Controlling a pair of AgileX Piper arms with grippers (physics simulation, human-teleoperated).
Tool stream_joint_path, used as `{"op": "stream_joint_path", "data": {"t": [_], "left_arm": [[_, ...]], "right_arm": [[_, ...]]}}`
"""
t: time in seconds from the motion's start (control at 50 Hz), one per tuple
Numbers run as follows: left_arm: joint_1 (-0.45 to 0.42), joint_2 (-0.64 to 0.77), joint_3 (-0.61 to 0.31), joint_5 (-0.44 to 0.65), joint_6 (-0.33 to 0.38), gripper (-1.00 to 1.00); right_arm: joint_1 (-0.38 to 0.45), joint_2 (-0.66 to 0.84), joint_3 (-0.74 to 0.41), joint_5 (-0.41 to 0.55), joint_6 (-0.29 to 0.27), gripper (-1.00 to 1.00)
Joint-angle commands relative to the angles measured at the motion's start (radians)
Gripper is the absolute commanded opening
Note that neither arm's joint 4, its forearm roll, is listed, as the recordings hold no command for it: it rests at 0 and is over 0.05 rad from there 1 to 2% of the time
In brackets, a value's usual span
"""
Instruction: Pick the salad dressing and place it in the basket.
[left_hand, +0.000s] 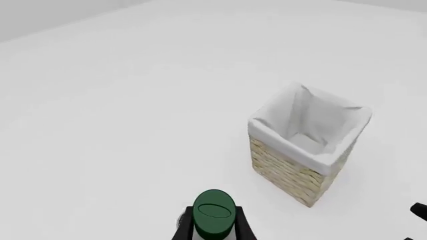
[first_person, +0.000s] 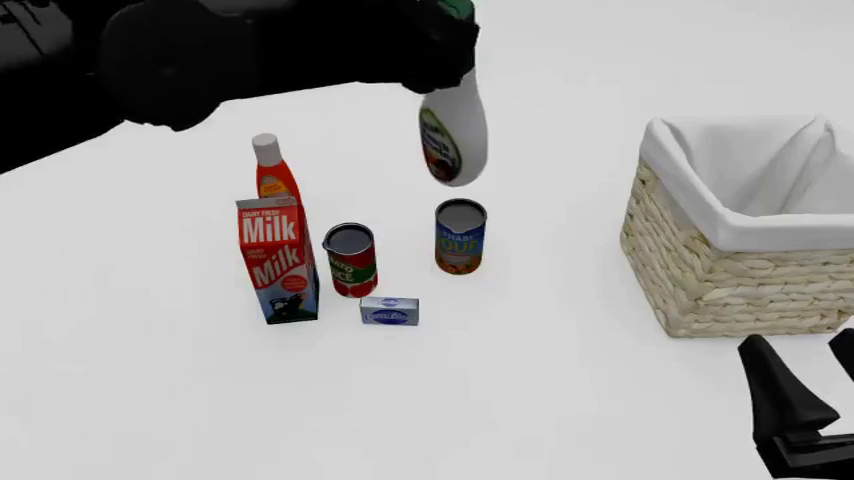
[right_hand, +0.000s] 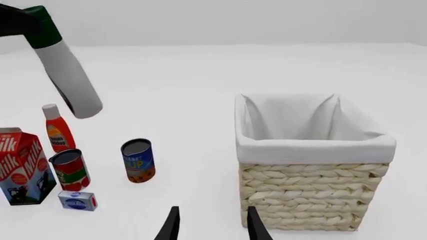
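Observation:
My left gripper (first_person: 447, 45) is shut on the neck of the salad dressing (first_person: 454, 135), a white bottle with a dark green cap (left_hand: 214, 213), and holds it in the air above the cans, hanging tilted. It also shows in the right wrist view (right_hand: 70, 82). The basket (first_person: 727, 260), woven straw with a white cloth lining, stands on the table to the right of the bottle and is empty inside (left_hand: 310, 142), (right_hand: 310, 180). My right gripper (first_person: 814, 400) is open and empty, low in front of the basket.
On the table below the held bottle stand a milk carton (first_person: 276, 260), a slim orange-red bottle (first_person: 274, 170), a red can (first_person: 351, 260), a blue can (first_person: 459, 237) and a small blue box (first_person: 388, 311).

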Motion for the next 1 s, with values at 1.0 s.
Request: {"op": "stream_joint_path", "data": {"t": [1.0], "left_arm": [[-0.129,0.049,0.099,-0.100,-0.020,-1.00]], "right_arm": [[0.243,0.350,-0.431,0.191,-0.227,1.00]]}}
